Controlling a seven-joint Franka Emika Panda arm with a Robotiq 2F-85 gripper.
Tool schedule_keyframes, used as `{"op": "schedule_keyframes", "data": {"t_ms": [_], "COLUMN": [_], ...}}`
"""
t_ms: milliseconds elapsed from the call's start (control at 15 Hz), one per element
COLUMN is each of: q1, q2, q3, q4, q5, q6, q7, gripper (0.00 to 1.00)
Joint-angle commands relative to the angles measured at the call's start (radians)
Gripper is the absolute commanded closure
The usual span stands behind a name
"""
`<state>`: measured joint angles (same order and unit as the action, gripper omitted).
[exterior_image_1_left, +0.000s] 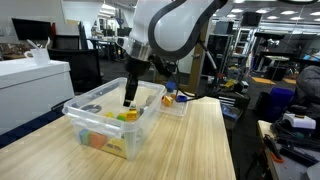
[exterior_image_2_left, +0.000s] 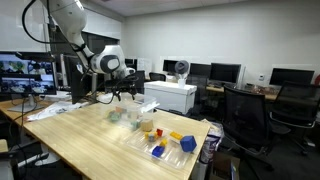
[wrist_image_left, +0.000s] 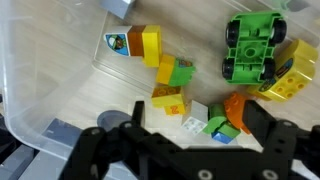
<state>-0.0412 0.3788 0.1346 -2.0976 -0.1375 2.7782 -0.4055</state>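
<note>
Hand (exterior_image_1_left: 128, 102) in bin (exterior_image_1_left: 85, 106) on table (exterior_image_1_left: 195, 150), over blocks (wrist_image_left: 172, 85) w/ toy car (wrist_image_left: 255, 45) just beside them.

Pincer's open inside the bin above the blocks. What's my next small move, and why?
Probably lower the pincer a little, straight down. In the wrist view its jaws stand open on either side of the orange, white and green blocks on the floor of the clear bin, apparently not yet touching them. The green toy car lies farther off, outside the jaws.
</note>
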Motion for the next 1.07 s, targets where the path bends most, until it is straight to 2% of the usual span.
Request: {"op": "schedule_keyframes", "data": {"t_ms": [0,133,467,533,800,1000], "q1": [-0.025,-0.013,-0.024,-0.032,-0.044,-0.037], "q2": [-0.026,0.017,0.107,0.166,0.356,0.378], "q3": [0.022,0.002,0.001,0.009,0.006,0.003], "q4": [-0.032,0.016,0.095,0.142,0.313,0.351], "q5": [0.041,0.027,0.024,0.021,-0.001,-0.012], "q6": [0.006,-0.014,-0.021,-0.025,-0.129,-0.164], "q7": [-0.034,-0.012,-0.026,-0.04,-0.081,-0.108], "gripper": [0.0,0.0,0.0,0.0,0.0,0.0]}}
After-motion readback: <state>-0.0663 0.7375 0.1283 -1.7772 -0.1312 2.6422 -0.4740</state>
